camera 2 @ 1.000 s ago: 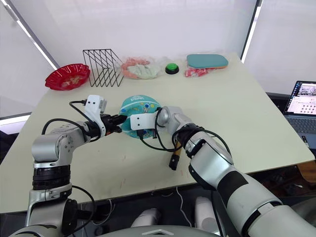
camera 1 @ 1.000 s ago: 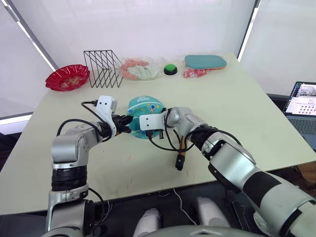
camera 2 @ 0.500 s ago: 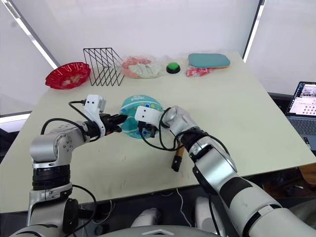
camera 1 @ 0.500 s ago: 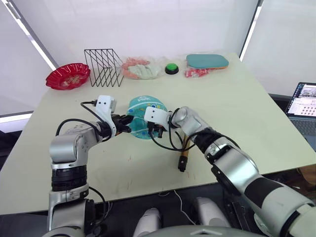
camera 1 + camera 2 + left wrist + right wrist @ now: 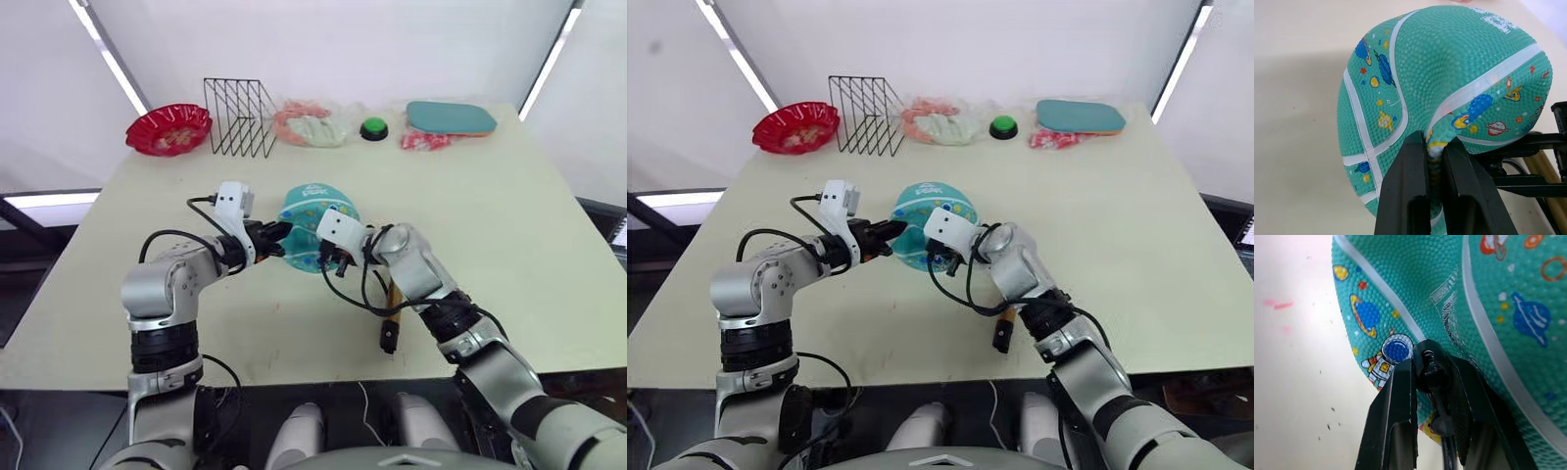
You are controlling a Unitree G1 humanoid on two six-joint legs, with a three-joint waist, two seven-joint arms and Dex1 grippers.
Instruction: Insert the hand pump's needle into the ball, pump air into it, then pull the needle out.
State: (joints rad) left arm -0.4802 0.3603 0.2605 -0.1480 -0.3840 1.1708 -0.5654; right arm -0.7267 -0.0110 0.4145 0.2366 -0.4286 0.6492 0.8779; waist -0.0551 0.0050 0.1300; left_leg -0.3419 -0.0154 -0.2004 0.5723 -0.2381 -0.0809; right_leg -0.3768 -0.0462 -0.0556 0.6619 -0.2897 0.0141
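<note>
Centrally on the bench (image 5: 549, 245), nearer its front edge than its rear: the ball (image 5: 315, 227), teal with white seams and cartoon prints, visibly dented and soft in the left wrist view. Left gripper (image 5: 277, 238): fingers (image 5: 1403, 191) clamped together on a pinched fold of the ball's skin at its left side. Right gripper (image 5: 325, 262): fingers (image 5: 1396, 411) closed on the small black fitting of the needle (image 5: 1428, 367), which is pressed against the ball's lower front surface beside an astronaut print; the metal pin itself cannot be made out. Thin black hose (image 5: 364, 294) loops from the fitting across the bench to the hand pump (image 5: 393, 311), which lies flat near the front edge, right of the ball, partly under the right forearm. Along the rear edge, left to right: red bowl (image 5: 168, 129), black wire rack (image 5: 239, 117), clear bag of pale and pink items (image 5: 312, 124), green button (image 5: 373, 128), small red-and-white packet (image 5: 423, 141), teal paddle case (image 5: 451, 117).
</note>
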